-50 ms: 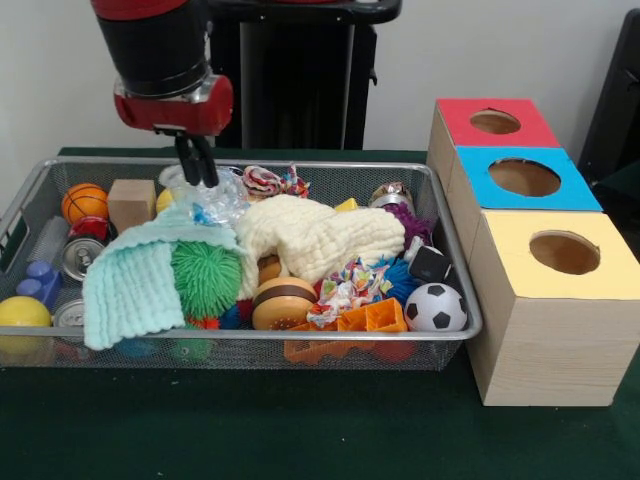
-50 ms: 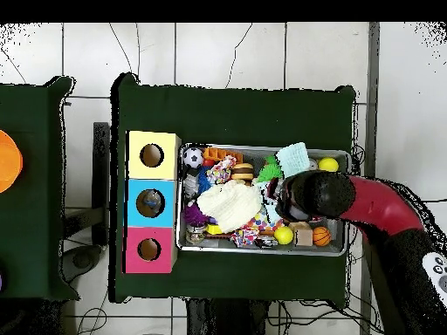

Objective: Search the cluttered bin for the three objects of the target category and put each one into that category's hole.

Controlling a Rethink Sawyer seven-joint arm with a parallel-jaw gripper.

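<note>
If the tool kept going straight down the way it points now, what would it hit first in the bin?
Most likely the crumpled clear plastic held in the tool would first meet the far edge of the mint green cloth. The tips look shut and already close to it, though depth is hard to judge from the front view.

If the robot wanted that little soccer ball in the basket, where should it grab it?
Probably from straight above, closing on the soccer ball at its widest middle. It sits uncovered in the bin's corner, with the wire wall close on two sides, so a sideways approach looks blocked.
</note>
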